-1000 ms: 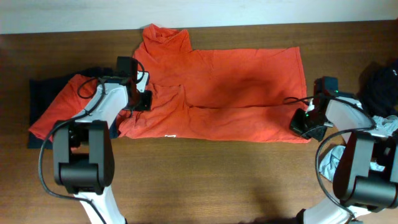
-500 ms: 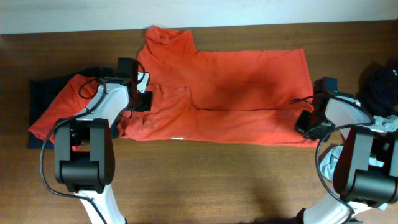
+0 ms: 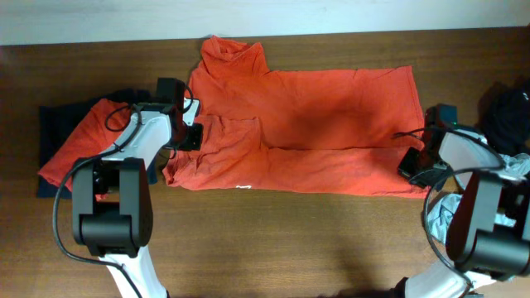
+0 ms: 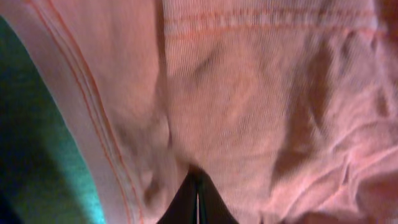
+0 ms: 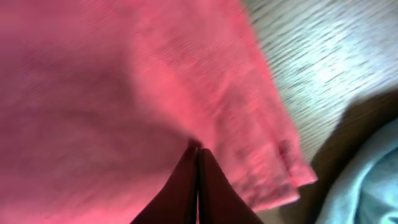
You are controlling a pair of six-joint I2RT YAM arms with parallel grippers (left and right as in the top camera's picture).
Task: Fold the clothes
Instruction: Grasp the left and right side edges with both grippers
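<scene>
the red-orange t-shirt (image 3: 331, 108) lies spread flat on the surface (image 3: 290, 240), roughly in the middle and towards the far edge. its long axis runs left to right. one sleeve sticks out towards the far edge at the left end, so you can take the neck end as pointing left and the hem as pointing right. a crease runs along the length, and the near strip looks doubled over it. a speck of white print peeks out at the near edge.

your left end effector (image 3: 192, 137) is shut and pressing on the cloth at the shirt's left end, and its wrist view shows the dark fingertips pressed together with ribbed fabric under them. your right end effector (image 3: 411, 164) is shut and pressing on the cloth near the near right corner by the hem, with bare wood just beyond it. pressing on both ends of the same long side like this seems meant to keep that side taut and straight, so the cloth stays flat along its length for the next fold.

the other clothes sit clear of the work. a folded red-orange garment (image 3: 70, 153) rests on a navy garment (image 3: 50, 116) at the far left. a black garment (image 3: 507, 112) and a pale grey-blue garment (image 3: 439, 217) lie at the right, behind your right arm.
</scene>
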